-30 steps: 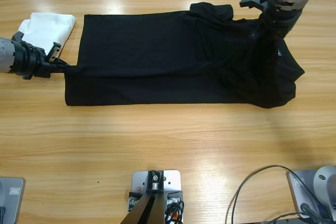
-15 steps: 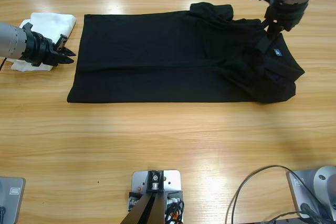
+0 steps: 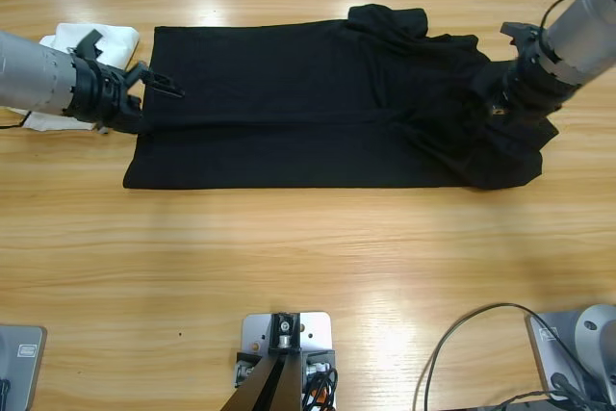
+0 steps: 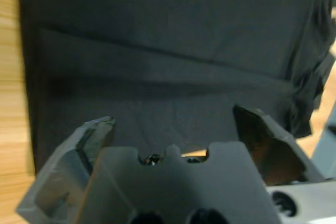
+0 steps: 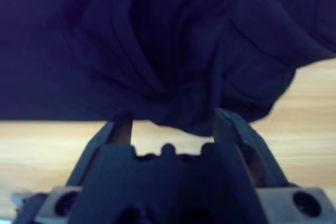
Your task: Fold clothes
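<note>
- Two arms frame your table (image 3: 308,267), one at each end.
- At the far left, a white folded garment (image 3: 91,45) lies under the left arm.
- Your left gripper (image 3: 154,84) hovers at the shirt's left edge, jaws spread wide, holding nothing.
- Across the middle, the black polo shirt (image 3: 318,113) lies flat, folded lengthwise, bunched at its right end.
- Your right gripper (image 3: 496,103) sits at the bunched fabric, jaws parted in the air above it, not clamped on it.

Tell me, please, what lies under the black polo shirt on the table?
Under the black polo shirt only the wooden table shows around its edges. The white folded garment lies beside its left end, not beneath. Anything under the fabric itself is covered.
</note>
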Tool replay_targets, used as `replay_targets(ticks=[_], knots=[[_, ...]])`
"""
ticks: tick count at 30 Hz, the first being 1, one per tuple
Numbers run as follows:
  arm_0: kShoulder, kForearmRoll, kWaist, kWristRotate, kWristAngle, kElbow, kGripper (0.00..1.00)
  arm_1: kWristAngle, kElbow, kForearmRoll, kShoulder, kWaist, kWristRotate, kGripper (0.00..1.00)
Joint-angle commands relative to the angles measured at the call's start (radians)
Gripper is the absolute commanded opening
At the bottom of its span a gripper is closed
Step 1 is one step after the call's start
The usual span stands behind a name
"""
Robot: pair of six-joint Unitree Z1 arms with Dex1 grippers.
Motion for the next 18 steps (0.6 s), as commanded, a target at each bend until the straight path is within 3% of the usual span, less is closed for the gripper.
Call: replay_targets(ticks=[1, 18], knots=[[-0.019, 0.010, -0.040, 0.019, -0.015, 0.046, 0.941, 0.025, -0.113, 0.000, 0.184, -0.085, 0.014, 0.402], [0.002, 0.003, -0.040, -0.021, -0.011, 0.048, 0.941, 0.010, -0.124, 0.016, 0.308, -0.105, 0.018, 0.401]])
